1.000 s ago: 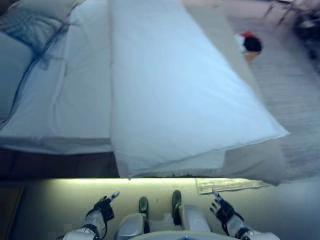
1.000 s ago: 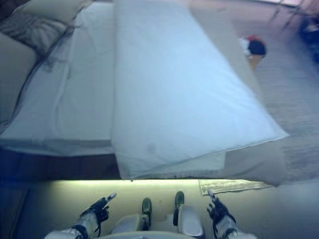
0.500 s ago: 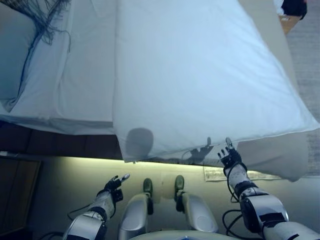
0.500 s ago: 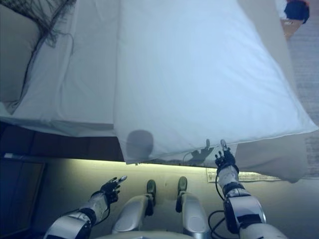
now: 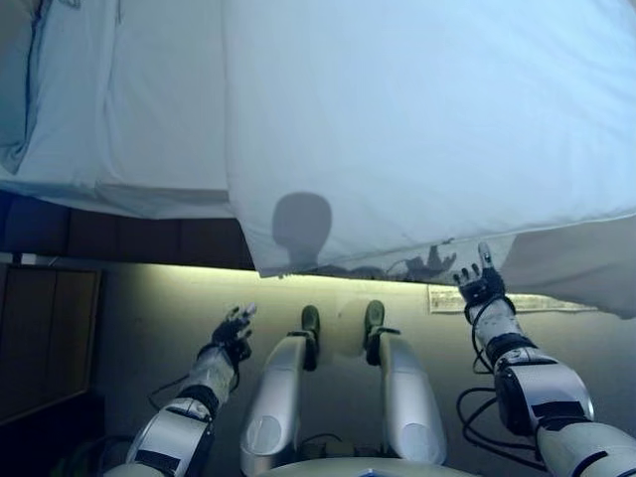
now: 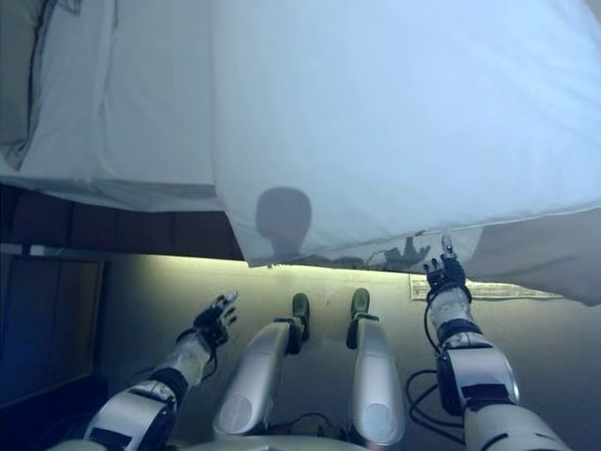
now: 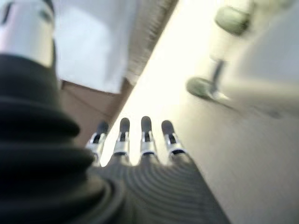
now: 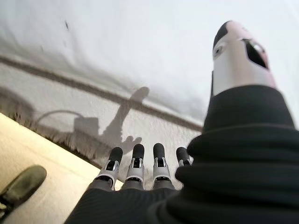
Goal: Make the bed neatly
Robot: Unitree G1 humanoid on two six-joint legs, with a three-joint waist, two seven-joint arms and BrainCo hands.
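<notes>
A white duvet [image 5: 417, 129] lies folded over the right part of the bed, its near edge hanging over the bedside. Left of it the white sheet [image 5: 149, 109] is bare. My right hand [image 5: 481, 284] is raised just below the duvet's hanging edge [image 8: 93, 88], fingers straight, holding nothing. My left hand [image 5: 232, 326] hangs low over the floor near the bed's base, fingers [image 7: 145, 140] straight and empty.
The dark bed frame [image 5: 119, 234] runs under the sheet at left. A lit strip of pale floor [image 5: 169, 298] lies along the bedside. A flat paper-like mat [image 5: 527, 301] lies on the floor at right. A dark cabinet [image 5: 40, 338] stands at lower left.
The camera has tilted down and closer to the bed. My right hand has moved out to the duvet's hanging edge and a little down, and my left hand has barely moved.
</notes>
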